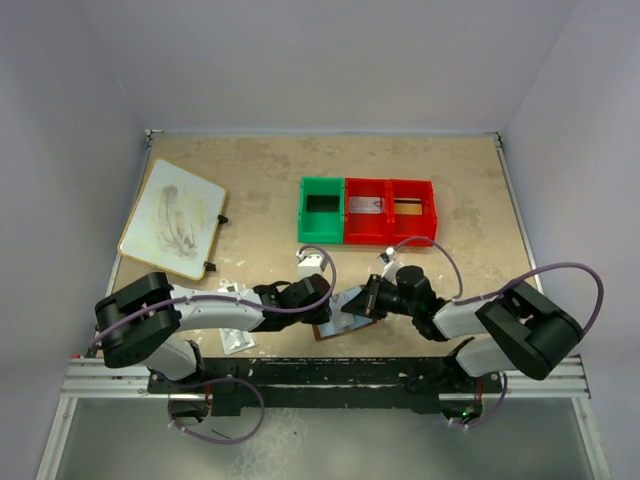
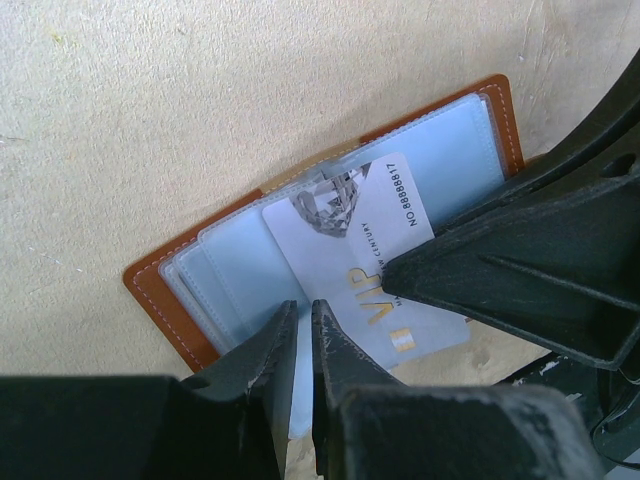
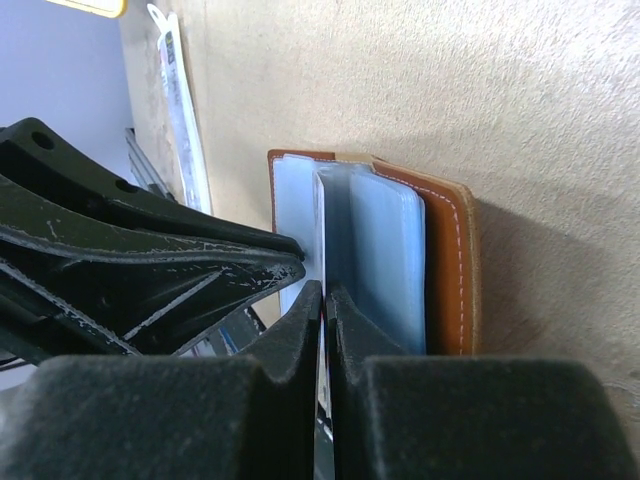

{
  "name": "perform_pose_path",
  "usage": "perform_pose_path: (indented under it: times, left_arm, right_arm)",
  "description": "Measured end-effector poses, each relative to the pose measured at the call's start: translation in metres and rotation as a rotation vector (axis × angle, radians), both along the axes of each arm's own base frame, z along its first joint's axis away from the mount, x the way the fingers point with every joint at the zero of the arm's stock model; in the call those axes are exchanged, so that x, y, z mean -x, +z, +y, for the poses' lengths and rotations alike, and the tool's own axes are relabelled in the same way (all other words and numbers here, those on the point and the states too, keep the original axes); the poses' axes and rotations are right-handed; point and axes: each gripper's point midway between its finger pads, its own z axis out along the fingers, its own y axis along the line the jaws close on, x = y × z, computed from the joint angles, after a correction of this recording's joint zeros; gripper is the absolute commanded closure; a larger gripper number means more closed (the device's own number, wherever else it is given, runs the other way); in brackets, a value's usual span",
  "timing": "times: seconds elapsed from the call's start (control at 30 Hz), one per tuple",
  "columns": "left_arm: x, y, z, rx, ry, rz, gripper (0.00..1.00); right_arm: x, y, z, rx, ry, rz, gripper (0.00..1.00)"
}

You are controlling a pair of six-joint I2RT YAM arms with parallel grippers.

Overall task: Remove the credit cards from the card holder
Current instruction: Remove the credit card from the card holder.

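Two arms meet low over the table [image 1: 455,180], near its front edge. Far left lies a white board [image 1: 172,218] with a yellow rim, and nearer the front a clear packet [image 1: 235,342]. The left gripper [image 2: 303,318] comes in from the left, its fingers narrow and pinched on a bluish pocket of the holder [image 2: 150,288]. The holder lies open and flat on the table between the two grippers, brown cover down, pockets up. A silvery card [image 2: 355,245] marked VIP sticks partway out of a pocket, slanting toward the front. The right gripper [image 3: 323,296] has its fingers closed tight on the edge of that card, just beside the left fingertips. Behind the grippers and well apart from them stand a green bin [image 1: 322,210] and, touching its right side, red bins [image 1: 392,210]. In the red one next to the green lies a flat grey piece [image 1: 368,205], too small to tell
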Motion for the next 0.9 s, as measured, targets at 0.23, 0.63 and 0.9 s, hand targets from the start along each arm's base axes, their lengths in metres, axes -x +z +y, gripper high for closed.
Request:
perform_pose_path:
  times: [0.23, 0.63, 0.9]
  left_arm:
    - [0.0, 0.0, 0.0, -0.006, 0.001, 0.002, 0.92]
    - [0.0, 0.0, 0.0, -0.007, 0.002, 0.001, 0.92]
    - [-0.001, -0.001, -0.002, -0.007, 0.002, 0.0, 0.92]
  right_arm:
    - [-0.002, 0.004, -0.004, 0.015, -0.027, -0.008, 0.95]
    - [-0.006, 0.011, -0.013, 0.043, -0.07, -0.041, 0.87]
    - [-0.001, -0.002, -0.016, 0.086, -0.048, -0.022, 0.9]
